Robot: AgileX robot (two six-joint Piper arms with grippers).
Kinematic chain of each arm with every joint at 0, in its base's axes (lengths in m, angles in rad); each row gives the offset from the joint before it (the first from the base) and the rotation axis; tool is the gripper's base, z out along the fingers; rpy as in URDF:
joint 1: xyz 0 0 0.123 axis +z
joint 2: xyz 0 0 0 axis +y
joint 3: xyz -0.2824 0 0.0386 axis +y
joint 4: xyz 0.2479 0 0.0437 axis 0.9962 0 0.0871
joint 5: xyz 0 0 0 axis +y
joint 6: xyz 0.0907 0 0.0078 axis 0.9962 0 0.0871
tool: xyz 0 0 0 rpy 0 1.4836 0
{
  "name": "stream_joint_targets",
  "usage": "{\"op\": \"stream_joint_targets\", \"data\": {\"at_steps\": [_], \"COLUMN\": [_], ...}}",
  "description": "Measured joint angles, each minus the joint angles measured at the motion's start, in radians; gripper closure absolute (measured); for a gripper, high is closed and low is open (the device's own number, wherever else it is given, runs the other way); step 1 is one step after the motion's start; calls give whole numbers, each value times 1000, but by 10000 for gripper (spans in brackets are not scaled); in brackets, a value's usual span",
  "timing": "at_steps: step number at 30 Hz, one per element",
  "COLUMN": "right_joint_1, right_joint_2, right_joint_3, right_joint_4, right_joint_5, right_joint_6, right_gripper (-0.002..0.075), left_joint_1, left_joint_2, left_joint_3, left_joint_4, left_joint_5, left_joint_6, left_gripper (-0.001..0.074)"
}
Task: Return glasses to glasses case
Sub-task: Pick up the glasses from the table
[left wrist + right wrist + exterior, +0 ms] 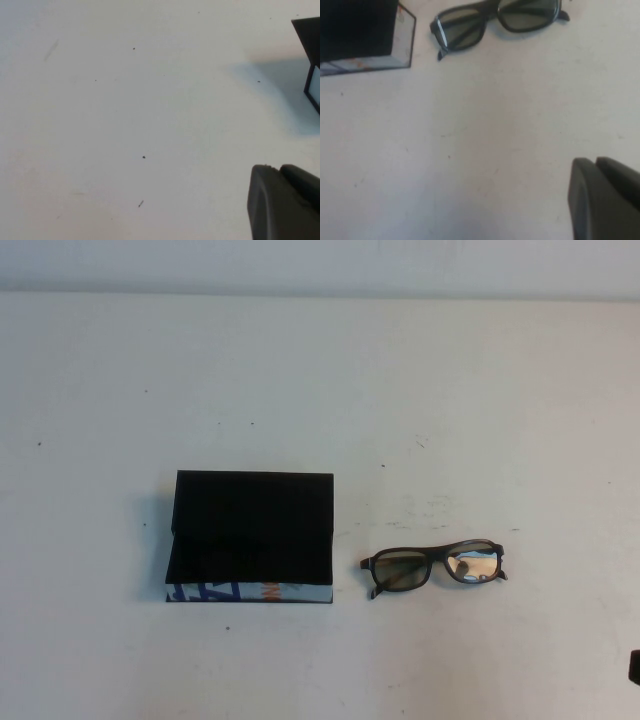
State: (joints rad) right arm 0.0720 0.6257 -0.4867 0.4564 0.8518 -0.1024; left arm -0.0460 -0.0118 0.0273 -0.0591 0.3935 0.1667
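Glasses (435, 566): on worktop (320, 380), just right of case, apart.
Case (250, 537): open, left of centre.
Handling: probably light, rigid, slippery lenses; grip bridge or frame.
Left tool (285, 202): near-left, off the case; shut, empty.
Right tool (605, 197): near side of glasses; shut, empty.

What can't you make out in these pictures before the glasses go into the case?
- Left gripper: left wrist view, cut off by the frame edge.
- Right gripper: right wrist view, likewise cut off.
- Glasses case: high view, interior uniformly black, contents unreadable.
- Glasses: high view, temple arms hidden behind the frame.
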Motion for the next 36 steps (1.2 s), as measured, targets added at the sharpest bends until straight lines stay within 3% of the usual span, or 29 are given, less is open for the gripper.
{"op": "stream_joint_targets", "data": {"at_steps": [12,24,30,36], "right_joint_1": [14,443,499,495], "right_joint_2": [275,602,793,939], "right_joint_3": [-86,-330,-489,-604], "right_joint_4": [-19,-247,-310,-356], "right_joint_5": [64,47,60,36], "right_joint_6": [-238,-286,-385,-727], "right_gripper": [737,737,732,631], "left_joint_1": [0,0,0,0], "left_joint_2": [0,0,0,0], "left_joint_3": [0,0,0,0], "left_joint_4": [0,0,0,0], "left_joint_5": [0,0,0,0], "left_joint_6": [0,0,0,0], "left_gripper": [738,738,738,738]}}
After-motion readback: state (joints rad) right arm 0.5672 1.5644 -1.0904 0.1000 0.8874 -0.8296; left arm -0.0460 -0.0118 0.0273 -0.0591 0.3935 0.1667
